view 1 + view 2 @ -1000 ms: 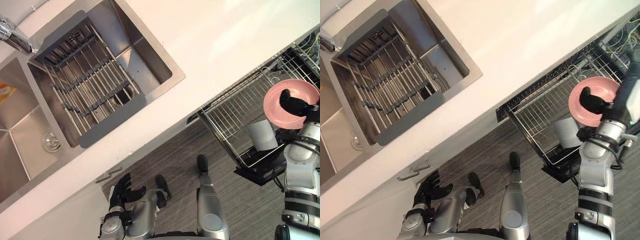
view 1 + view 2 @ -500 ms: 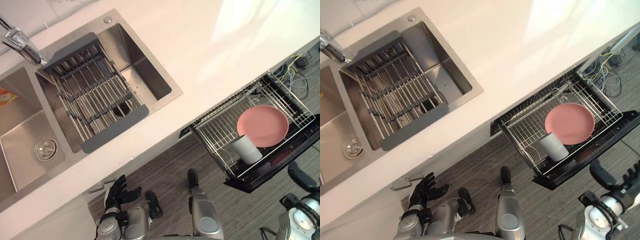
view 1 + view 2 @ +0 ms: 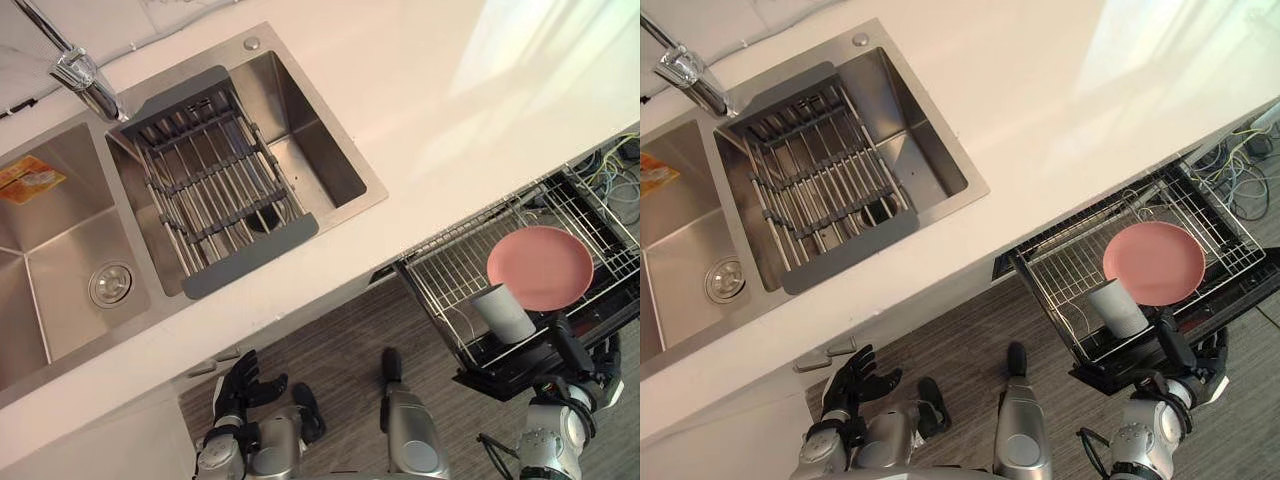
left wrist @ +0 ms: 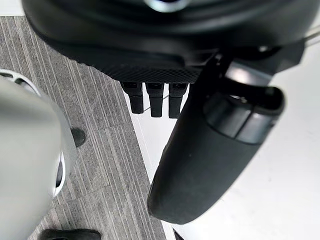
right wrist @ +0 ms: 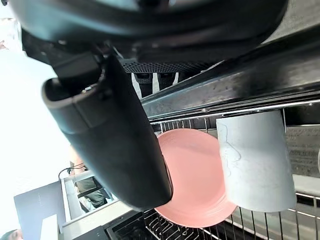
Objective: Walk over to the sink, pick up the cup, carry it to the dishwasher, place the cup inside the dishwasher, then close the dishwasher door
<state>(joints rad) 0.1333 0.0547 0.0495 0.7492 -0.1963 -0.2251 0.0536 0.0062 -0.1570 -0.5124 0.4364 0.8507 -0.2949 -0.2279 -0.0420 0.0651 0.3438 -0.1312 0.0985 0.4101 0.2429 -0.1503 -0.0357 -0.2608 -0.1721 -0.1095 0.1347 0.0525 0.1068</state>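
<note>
Cup, pale grey and cylindrical, is lodged in the wire dishwasher rack at right beside a round pink plate; left hand and right hand are held open, empty.

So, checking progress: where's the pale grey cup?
Eye views' right side: the cup sits in the wire dishwasher rack, beside the round pink plate.

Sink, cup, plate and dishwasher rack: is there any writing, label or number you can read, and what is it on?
No text is readable.
Orange thing in the sink: pale markings, too blurred to read.
Cup: a faint line drawing, no letters to make out.
Pink plate: plain, no print.
</note>
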